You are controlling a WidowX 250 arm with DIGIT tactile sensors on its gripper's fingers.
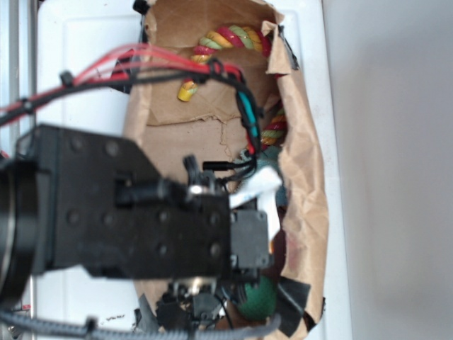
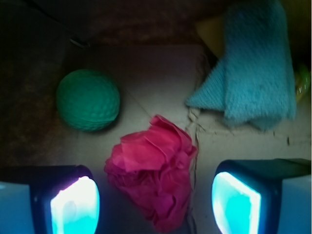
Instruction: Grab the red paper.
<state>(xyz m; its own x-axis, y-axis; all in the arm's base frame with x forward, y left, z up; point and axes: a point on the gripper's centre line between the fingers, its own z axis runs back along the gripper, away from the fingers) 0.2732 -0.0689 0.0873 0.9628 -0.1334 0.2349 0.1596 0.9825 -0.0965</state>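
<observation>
Tool (image 2: 155, 207) sits wide open, pads either side of the red paper (image 2: 153, 170) on the brown bag floor. I'd drop straight down and squeeze gently, steering clear of the green ball (image 2: 88, 100).

In the exterior view the arm (image 1: 134, 212) hides the red paper; the green ball (image 1: 258, 297) shows only partly at lower centre. In the wrist view the frame's bottom edge cuts both fingers (image 2: 73, 207)

black WidowX arm (image 1: 134, 212) reaching in from the left edge of the exterior view, red and black cables trailing along its top, gripper (image 2: 156, 207) pointing down, jaws spread wide apart, two glowing pale fingertips (image 2: 75, 207) at the wrist view's lower corners
</observation>
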